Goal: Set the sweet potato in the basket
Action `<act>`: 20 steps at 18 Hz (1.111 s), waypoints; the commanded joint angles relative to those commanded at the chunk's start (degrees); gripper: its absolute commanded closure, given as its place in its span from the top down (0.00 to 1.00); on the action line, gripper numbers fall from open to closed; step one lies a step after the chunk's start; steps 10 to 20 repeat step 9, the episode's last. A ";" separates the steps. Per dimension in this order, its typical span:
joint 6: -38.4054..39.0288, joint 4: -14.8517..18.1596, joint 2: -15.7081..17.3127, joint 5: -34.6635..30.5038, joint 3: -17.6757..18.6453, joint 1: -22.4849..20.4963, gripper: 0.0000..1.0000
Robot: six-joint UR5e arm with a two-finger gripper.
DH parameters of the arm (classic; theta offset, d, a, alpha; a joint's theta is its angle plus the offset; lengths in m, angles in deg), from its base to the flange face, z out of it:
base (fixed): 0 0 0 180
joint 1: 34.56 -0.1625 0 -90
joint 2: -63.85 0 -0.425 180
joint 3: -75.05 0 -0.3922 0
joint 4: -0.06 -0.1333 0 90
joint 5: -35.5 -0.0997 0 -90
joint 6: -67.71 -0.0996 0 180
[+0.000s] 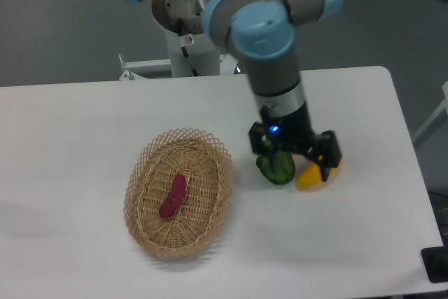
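Note:
The magenta-red sweet potato (pixel 173 196) lies inside the tan wicker basket (pixel 142 173), on its floor, slightly tilted. The basket sits left of centre on the white table. My gripper (pixel 302 161) hangs well to the right of the basket, over the green vegetable and the yellow squash. Its fingers are spread apart and hold nothing.
A green leafy vegetable (pixel 276 167) and a yellow squash (pixel 311 177) lie under the gripper, partly hidden by it. The arm's wrist hides whatever lies just behind them. The table's right edge (pixel 413 166) is close by.

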 joint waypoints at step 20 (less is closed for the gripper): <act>-3.72 0.98 1.68 3.26 0.26 -3.17 1.00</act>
